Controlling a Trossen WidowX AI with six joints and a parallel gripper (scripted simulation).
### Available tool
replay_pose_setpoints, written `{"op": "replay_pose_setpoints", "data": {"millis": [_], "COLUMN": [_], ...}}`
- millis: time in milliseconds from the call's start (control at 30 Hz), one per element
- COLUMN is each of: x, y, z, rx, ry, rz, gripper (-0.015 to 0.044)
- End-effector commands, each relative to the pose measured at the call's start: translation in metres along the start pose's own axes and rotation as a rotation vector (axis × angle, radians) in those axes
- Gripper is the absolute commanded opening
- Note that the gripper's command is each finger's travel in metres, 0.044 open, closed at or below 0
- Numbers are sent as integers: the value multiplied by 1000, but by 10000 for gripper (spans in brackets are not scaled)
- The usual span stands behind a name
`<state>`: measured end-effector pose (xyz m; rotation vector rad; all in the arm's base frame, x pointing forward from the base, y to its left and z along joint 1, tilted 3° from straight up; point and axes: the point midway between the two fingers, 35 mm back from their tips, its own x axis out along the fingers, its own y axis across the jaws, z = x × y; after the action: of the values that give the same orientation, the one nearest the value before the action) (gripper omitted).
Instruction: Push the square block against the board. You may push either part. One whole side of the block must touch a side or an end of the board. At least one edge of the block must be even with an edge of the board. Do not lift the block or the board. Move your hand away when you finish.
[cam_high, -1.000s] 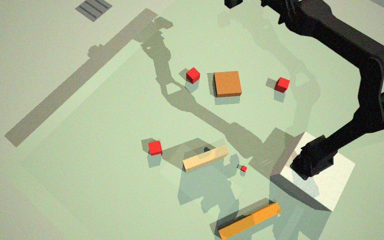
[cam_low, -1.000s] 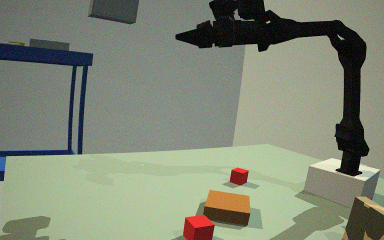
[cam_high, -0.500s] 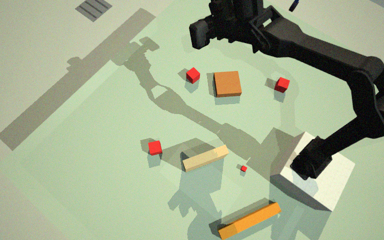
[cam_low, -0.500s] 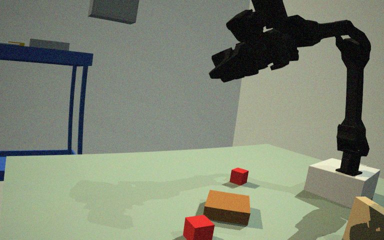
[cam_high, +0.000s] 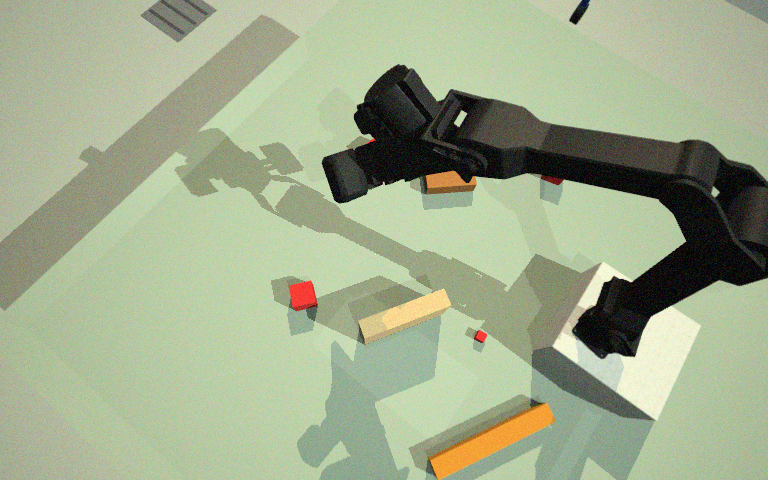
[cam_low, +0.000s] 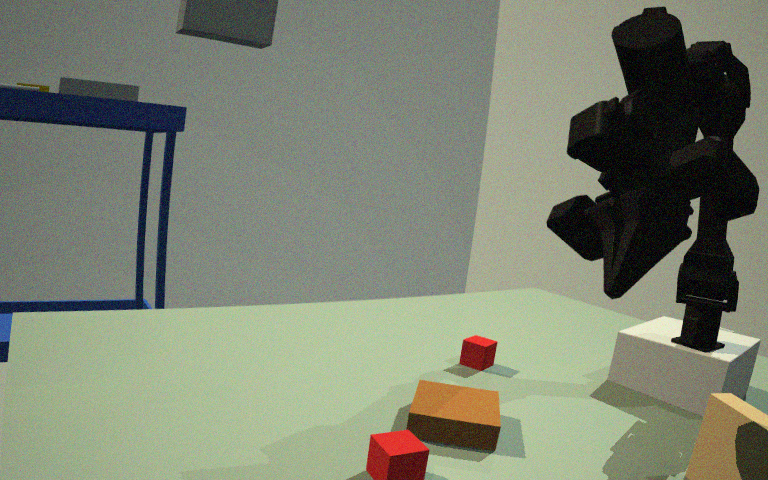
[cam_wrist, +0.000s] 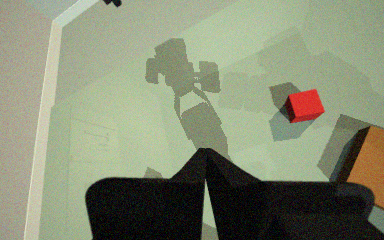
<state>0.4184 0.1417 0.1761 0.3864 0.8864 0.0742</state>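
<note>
Pushing not yet begun, square block and board well apart.

We see the flat orange-brown square block (cam_low: 454, 412) on the pale green worktop (cam_low: 226, 362), partly under the black arm in the top view, touching no board. The pale tan wooden board (cam_high: 404, 314) lies well apart from it. Our gripper (cam_low: 614, 289) hangs above the worktop, jaws pressed together on nothing. All contact, alignment and retreat remain.
</note>
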Motion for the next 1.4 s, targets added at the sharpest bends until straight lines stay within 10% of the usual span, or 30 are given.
{"op": "replay_pose_setpoints", "data": {"millis": [0,600,1367], "x": [7,-46,-9], "y": [12,37,17], "z": [-45,-245,-275], "rx": [44,135,135], "ry": [119,528,534], "rz": [-39,-415,-435], "gripper": [0,0,0]}}
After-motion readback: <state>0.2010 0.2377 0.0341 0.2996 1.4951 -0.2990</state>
